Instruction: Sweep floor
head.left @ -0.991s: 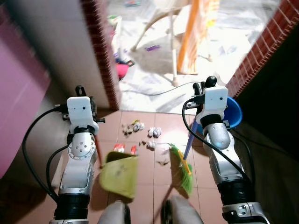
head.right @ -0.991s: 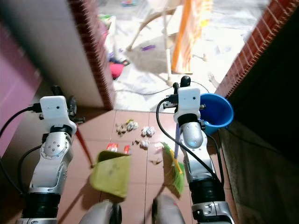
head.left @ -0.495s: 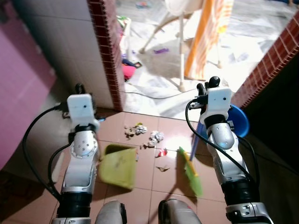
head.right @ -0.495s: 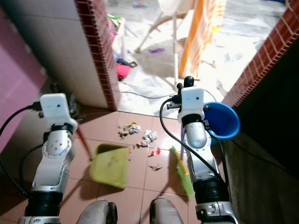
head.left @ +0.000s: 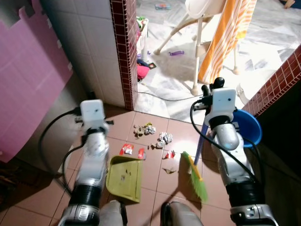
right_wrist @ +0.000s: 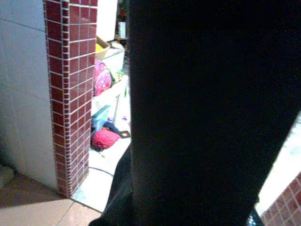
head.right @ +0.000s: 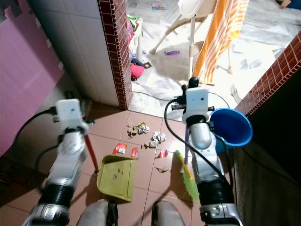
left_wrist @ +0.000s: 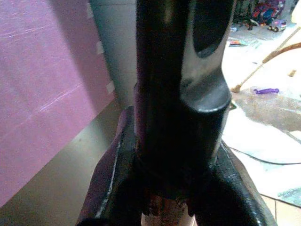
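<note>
Closest to the robot's feet, a yellow-green dustpan (head.right: 116, 177) lies flat on the brown floor tiles (head.right: 141, 193), its open mouth facing the litter; its red handle (head.right: 91, 153) rises slanting toward the left gripper (head.right: 79, 104), whose fingers appear closed round the handle's top in the left wrist view, though the hold itself is dark and hard to read; beside the pan, on the robot's right, the green broom head (head.right: 187, 177) rests on the tiles, and its blue-purple stick (head.left: 200, 143) climbs to the right gripper (head.left: 210, 87); whether those fingers are clamped on it I cannot tell, the wrist view being nearly black; just beyond the pan lie red wrappers (head.right: 119, 149) and, a little farther, crumpled paper scraps (head.right: 157, 138) and brownish bits (head.right: 138, 128), scattered between pan and doorway; a blue bucket (head.right: 230, 127) sits behind the right arm; farther off stands a brick-edged tiled pillar (head.right: 115, 52), then a white chair (head.right: 193, 19) draped with an orange striped cloth (head.right: 220, 35).
</note>
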Controlling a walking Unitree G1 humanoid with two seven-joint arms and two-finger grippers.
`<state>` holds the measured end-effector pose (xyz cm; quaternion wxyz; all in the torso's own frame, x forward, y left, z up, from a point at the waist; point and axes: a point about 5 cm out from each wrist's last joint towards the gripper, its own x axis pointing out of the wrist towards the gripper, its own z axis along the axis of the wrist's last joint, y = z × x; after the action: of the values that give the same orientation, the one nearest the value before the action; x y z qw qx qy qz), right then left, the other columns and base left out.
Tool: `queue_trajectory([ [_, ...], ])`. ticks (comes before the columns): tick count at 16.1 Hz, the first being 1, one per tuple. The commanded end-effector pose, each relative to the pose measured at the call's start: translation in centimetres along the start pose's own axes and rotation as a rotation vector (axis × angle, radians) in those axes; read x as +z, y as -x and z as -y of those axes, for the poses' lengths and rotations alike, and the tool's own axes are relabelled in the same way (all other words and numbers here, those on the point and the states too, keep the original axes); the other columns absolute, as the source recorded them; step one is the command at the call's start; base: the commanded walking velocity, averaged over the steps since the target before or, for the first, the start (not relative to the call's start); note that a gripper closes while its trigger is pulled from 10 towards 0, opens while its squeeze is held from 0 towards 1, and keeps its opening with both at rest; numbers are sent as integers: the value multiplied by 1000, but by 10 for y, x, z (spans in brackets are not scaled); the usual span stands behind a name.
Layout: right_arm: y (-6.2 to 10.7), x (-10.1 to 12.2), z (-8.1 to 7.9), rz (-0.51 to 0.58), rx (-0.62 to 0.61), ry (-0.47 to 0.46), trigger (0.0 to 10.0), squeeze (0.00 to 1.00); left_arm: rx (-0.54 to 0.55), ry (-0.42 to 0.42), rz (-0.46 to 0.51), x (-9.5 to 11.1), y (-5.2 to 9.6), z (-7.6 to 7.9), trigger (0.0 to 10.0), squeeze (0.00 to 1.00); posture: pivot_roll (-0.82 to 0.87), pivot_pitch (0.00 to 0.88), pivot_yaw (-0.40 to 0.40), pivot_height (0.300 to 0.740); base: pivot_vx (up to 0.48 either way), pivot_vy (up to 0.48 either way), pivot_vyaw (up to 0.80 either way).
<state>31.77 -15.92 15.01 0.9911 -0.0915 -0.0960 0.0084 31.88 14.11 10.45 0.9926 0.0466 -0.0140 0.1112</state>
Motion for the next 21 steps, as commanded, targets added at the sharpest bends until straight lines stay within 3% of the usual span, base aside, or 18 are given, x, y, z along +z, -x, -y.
queue_trajectory([
  [1, -1, 9, 5, 32, -13, 11, 10000, 0, -15, -17, 22, 1, 0, 5, 10000, 0, -130, 181, -1, 740, 0, 0, 0],
  [5, -6, 13, 0, -9, -31, -190, 10000, 0, -63, 57, -64, -12, -6, 36, 10000, 0, -170, 196, 0, 740, 0, 0, 0],
  [7, -6, 13, -3, -19, 4, -223, 10000, 0, -60, 96, -103, -15, -7, 48, 10000, 0, -178, 193, -4, 740, 0, 0, 0],
  [10, -8, 11, -4, -52, 10, -285, 10000, 0, -58, 119, -129, -19, -6, 56, 10000, 0, -182, 187, -5, 740, 0, 0, 0],
  [14, -12, 13, -11, -112, 51, -429, 10000, 0, -84, 154, -230, -41, 3, 59, 10000, 0, -184, 181, -5, 740, 0, 0, 0],
  [15, -16, 17, -15, -136, 86, -504, 10000, 0, -99, 144, -232, -40, 2, 61, 10000, 0, -185, 176, -6, 740, 0, 0, 0],
  [17, -23, 29, -16, -121, 117, -563, 10000, 0, -107, 141, -237, -41, 1, 63, 10000, 0, -187, 171, -5, 740, 0, 0, 0],
  [20, -32, 51, -12, -57, 164, -540, 10000, 0, -108, 154, -256, -43, 0, 62, 10000, 0, -187, 163, -2, 740, 0, 0, 0],
  [21, -35, 62, -10, -3, 193, -460, 10000, 0, -113, 155, -256, -42, -1, 62, 10000, 0, -187, 162, 0, 740, 0, 0, 0],
])
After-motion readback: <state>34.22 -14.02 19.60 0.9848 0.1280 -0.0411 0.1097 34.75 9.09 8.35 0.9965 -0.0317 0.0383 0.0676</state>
